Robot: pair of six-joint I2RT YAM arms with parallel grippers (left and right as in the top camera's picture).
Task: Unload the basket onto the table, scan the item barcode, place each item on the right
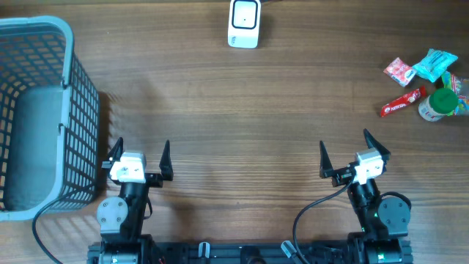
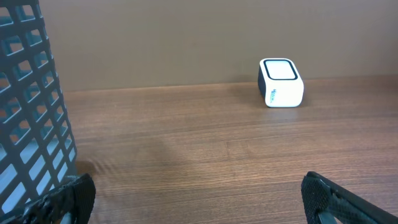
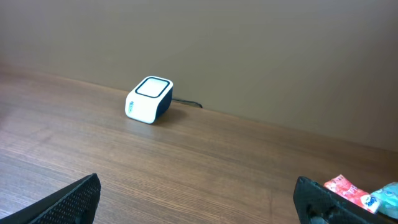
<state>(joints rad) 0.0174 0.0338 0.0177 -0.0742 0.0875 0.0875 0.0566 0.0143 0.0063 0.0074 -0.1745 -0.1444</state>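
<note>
Gaping, seemingly empty: left tool (image 1: 141, 145), right tool (image 1: 343, 139)

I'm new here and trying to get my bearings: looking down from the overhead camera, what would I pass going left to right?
Grey basket → left claw → white scanner → right claw → red-and-white packet → green-capped bottle.

The overhead view looks straight down from high above, taking in the whole tabletop (image 1: 234, 110). Each wrist view sits low and close over the wood, facing forward across it toward the far edge. All three views share the white scanner (image 2: 281, 83).
</note>
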